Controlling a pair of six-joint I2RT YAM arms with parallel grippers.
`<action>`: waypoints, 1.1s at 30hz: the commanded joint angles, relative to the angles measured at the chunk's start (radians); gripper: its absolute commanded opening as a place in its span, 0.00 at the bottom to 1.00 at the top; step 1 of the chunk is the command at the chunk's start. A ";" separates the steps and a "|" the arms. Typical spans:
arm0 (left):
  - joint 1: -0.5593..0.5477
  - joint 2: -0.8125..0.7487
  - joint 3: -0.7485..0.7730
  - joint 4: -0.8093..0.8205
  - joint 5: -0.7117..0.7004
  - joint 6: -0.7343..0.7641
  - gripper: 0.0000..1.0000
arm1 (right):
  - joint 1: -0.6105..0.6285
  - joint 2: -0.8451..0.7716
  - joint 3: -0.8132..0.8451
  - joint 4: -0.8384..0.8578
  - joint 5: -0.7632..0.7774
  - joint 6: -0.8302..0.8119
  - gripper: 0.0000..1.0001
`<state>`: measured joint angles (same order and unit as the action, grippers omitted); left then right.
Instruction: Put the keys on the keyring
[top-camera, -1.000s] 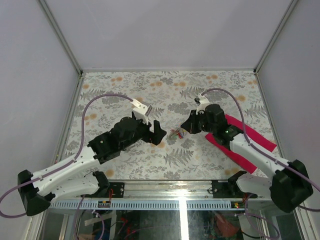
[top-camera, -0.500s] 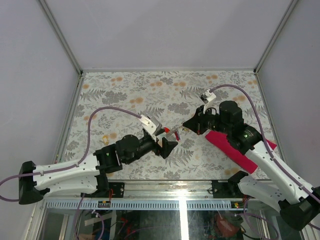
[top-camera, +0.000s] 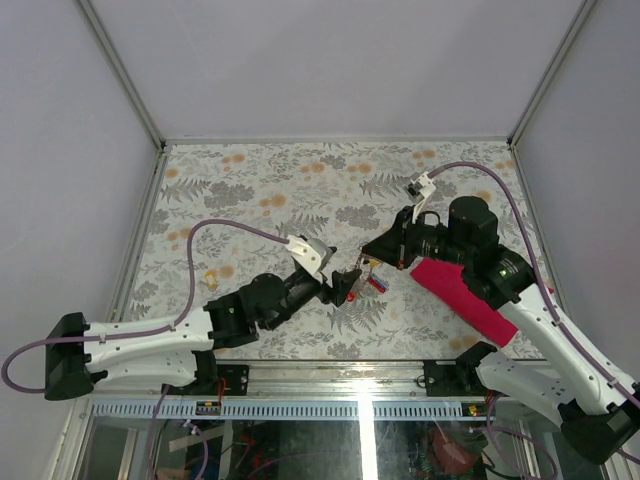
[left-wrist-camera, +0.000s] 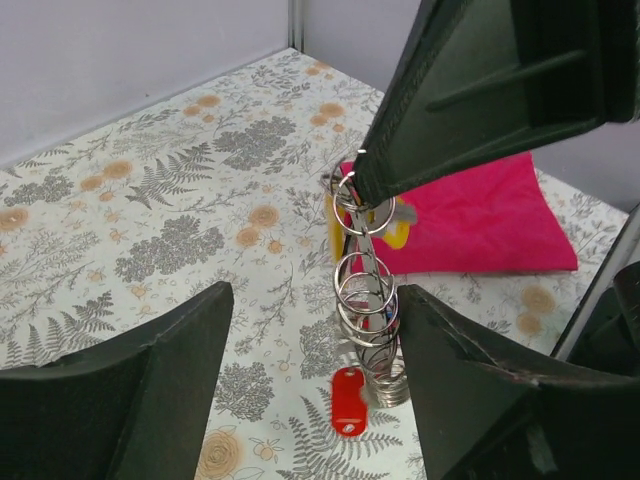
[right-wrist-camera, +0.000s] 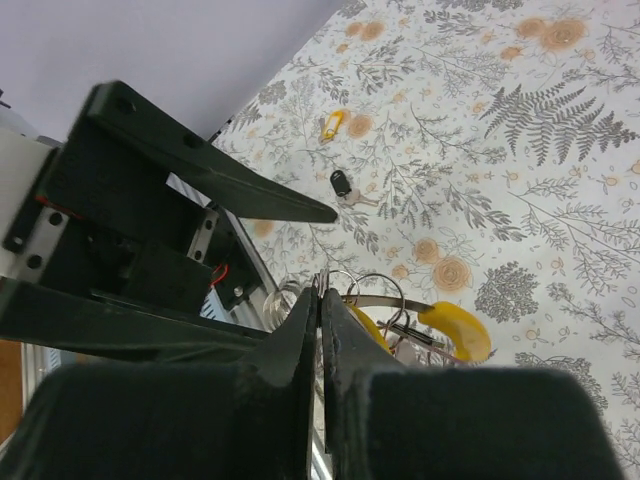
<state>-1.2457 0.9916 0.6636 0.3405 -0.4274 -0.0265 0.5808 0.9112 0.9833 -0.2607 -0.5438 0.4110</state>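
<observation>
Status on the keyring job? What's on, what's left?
Done: a red key and a yellow-headed key appear to hang from the keyring.
In hand: the right gripper is shut on the keyring, holding it up; the left gripper is open around it.
Left: a loose yellow key and a black key lie on the table.

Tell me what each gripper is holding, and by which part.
The right gripper pinches the keyring by its topmost loop; the rest hangs below. The left gripper is open around it, holding nothing.
</observation>
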 joint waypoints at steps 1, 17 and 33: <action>-0.016 0.034 0.038 0.093 -0.021 0.052 0.65 | 0.008 -0.041 0.058 0.057 -0.053 0.050 0.00; -0.023 0.072 0.078 0.132 -0.031 0.062 0.57 | 0.008 -0.064 0.045 0.054 -0.057 0.090 0.00; -0.029 0.121 0.138 0.112 -0.026 0.112 0.37 | 0.012 -0.071 0.031 0.056 -0.088 0.101 0.00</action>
<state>-1.2682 1.1061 0.7422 0.3885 -0.4347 0.0479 0.5816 0.8722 0.9852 -0.2604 -0.5781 0.4950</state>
